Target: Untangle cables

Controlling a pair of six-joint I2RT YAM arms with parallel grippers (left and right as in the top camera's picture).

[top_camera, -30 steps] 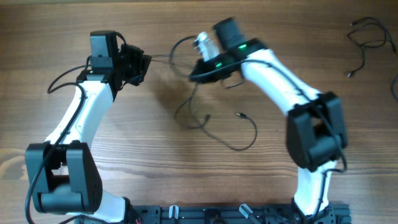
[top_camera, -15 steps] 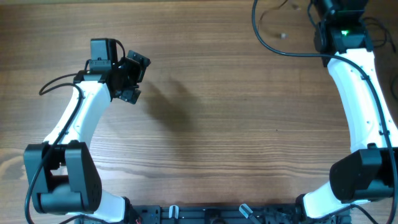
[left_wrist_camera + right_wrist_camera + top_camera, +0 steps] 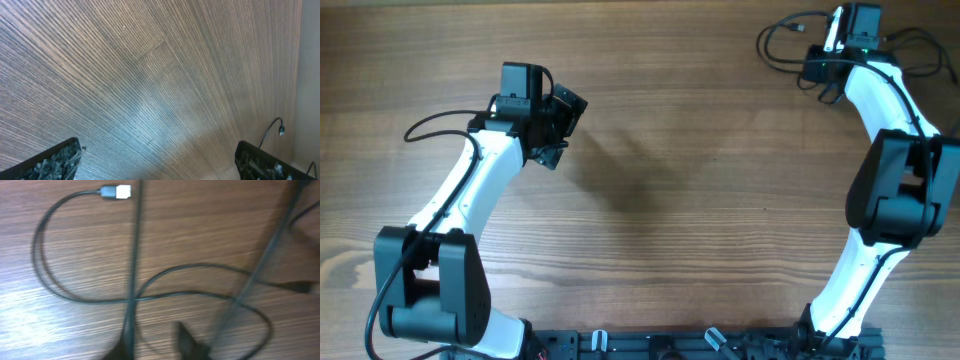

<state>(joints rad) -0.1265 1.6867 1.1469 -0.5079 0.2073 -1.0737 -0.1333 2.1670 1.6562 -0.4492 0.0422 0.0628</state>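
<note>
**A:** Right, the cables [image 3: 763, 45] are bunched in the upper right of the overhead frame, just beside the right hand [image 3: 818, 72].

**B:** Has it got one?

**A:** Can't tell. The wrist view is blurred. There are loops on the bench [image 3: 670, 230] and one strand crosses another at lower centre. A silver plug [image 3: 116, 191] lies free at the top. I can't see how the fingers stand.

**B:** And the left hand [image 3: 563, 130]?

**A:** Spread wide and holding nothing, over bare wood in the upper left. It's well apart from the cables.

**B:** What's changed?

**A:** A second ago the tangle lay mid-bench between both hands. Half a second ago the right arm had swung it toward the top right corner. Now the arm is folded back and the bundle sits there. The left hand has drifted a little right.

**B:** How should it play this?

**A:** My read is to grip near that free plug, not at the crossing. Draw the end back through the loop slowly and keep it low. Pulling mid-strand would probably just tighten things. The left hand likely needs to come across and pin the other cable first.
</note>
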